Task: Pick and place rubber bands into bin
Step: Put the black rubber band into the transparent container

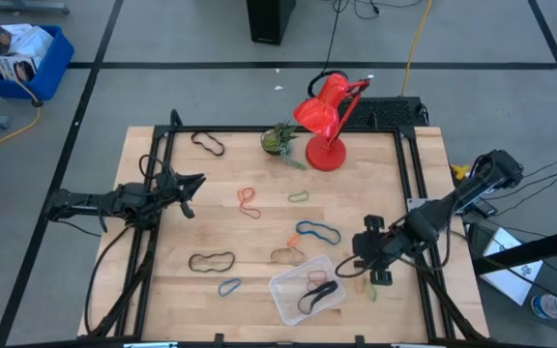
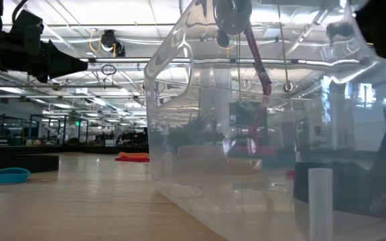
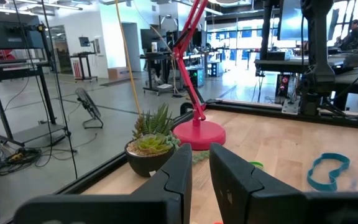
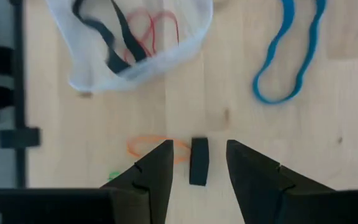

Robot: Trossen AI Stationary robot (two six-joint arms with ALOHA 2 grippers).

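The clear bin (image 1: 306,288) stands near the table's front edge and holds a black and a red rubber band (image 4: 126,37). Loose rubber bands lie across the wood, among them blue (image 1: 317,232), black (image 1: 211,261), tan (image 1: 286,255) and red-orange (image 1: 249,201). My right gripper (image 1: 367,263) is open just right of the bin and points down. In its wrist view (image 4: 197,155) a short black band (image 4: 198,160) and a thin orange band (image 4: 149,147) lie on the table under its fingers, untouched. My left gripper (image 1: 193,182) is partly open and empty, raised at the table's left.
A red desk lamp (image 1: 329,126) and a small potted plant (image 1: 278,140) stand at the table's far edge. A black frame rail (image 1: 409,184) runs around the tabletop. The bin's wall (image 2: 246,134) fills much of the low view. A blue crate (image 1: 22,58) stands on the floor.
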